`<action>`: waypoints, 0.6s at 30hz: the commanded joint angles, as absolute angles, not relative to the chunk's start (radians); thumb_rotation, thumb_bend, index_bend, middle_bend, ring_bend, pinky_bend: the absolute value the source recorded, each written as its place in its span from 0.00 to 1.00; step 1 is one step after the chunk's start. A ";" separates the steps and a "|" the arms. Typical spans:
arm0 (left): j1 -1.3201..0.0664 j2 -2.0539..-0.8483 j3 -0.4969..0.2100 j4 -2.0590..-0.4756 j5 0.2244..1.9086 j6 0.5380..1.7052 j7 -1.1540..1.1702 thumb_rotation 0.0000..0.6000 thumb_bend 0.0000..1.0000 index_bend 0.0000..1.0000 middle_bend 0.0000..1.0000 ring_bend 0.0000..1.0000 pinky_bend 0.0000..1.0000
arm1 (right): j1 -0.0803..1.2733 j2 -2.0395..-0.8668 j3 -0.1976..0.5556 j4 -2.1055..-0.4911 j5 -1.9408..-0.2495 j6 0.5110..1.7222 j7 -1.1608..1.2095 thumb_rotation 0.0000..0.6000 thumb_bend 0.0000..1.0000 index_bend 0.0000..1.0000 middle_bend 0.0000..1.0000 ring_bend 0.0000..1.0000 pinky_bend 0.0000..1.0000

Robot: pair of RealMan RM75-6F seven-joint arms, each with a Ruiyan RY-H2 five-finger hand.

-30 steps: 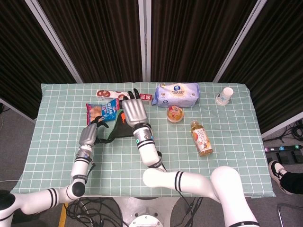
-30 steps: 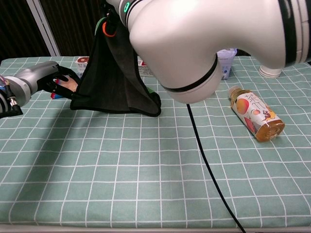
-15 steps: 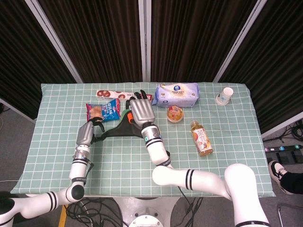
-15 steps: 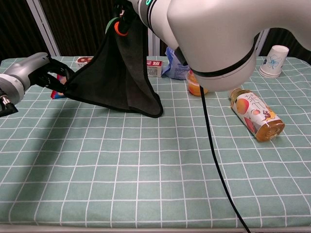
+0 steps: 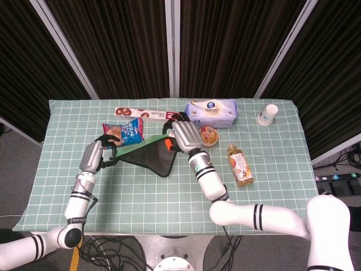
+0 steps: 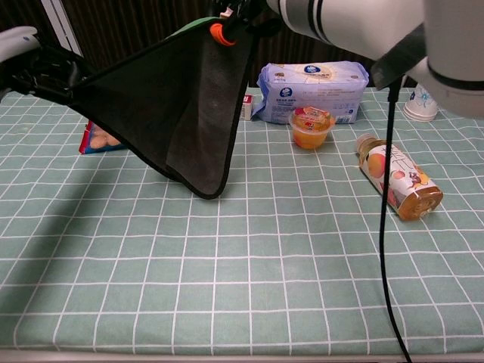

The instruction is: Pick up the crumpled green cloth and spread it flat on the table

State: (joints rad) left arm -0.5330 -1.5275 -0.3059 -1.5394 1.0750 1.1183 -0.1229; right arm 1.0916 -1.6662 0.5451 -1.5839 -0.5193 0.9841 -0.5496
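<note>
Hands farther apart than before. Left hand (image 5: 93, 154) and right hand (image 5: 183, 137) each pinch a corner of the green cloth (image 6: 178, 113), stretched taut above the table's (image 6: 302, 249) back-left area. Fingertips hidden by fabric.

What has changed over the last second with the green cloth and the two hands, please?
Both hands have drawn apart and risen: the left hand moved outward to the left, the right hand to the right, toward the jelly cup. The green cloth, bunched a second ago, now hangs stretched between them, one corner drooping toward the table. The right hand kept its hold; the left has just closed on the cloth. The bottle, snack bag and paper cup stayed put.
</note>
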 commanded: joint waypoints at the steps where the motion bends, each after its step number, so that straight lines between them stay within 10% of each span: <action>1: -0.535 -1.480 -0.333 -1.558 1.080 1.098 -0.150 1.00 0.48 0.82 0.45 0.25 0.23 | 1.059 -1.604 0.549 -1.600 -0.494 0.881 -0.458 1.00 0.54 0.77 0.34 0.13 0.01; 18: -0.653 -1.519 -0.493 -1.327 0.995 1.098 -0.181 1.00 0.47 0.81 0.45 0.25 0.23 | 1.075 -1.591 0.594 -1.334 -0.726 0.660 -0.076 1.00 0.54 0.73 0.34 0.12 0.01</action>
State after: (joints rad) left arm -0.6455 -1.5114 -0.4844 -1.3378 0.9959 1.0858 -0.1719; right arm 1.0744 -1.5889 0.5787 -1.3618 -0.6765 0.6901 -0.1308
